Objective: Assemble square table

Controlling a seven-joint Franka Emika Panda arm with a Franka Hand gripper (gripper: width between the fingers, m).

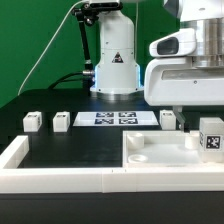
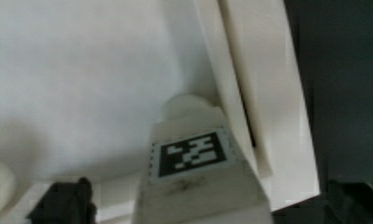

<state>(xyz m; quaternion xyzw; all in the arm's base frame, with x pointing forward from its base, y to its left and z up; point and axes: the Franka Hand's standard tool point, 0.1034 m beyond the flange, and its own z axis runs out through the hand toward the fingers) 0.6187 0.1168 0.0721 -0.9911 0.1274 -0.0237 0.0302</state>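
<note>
Care for straightness matters most at this step, which I judge to be the fixing of one leg into a corner socket. The small white blocky plastic leg with a black-and-white tag stands upright on the large white square plastic slab with raised edges, at the exterior view's right, just beside the raised edge. Whether it is already seated in its socket is hidden.

You should close on the leg squarely, keep it vertical, and turn it without side push. Otherwise it may tilt in the socket or drag the slab over the black surface.

The gripper hangs directly over this leg and looks spread. In the wrist view one dark finger stands apart from the leg, with white slab showing between them, so it pinches nothing. The second finger I cannot make out surely.

Near the flat white marker board, other small white legs lie loose on the surface.
</note>
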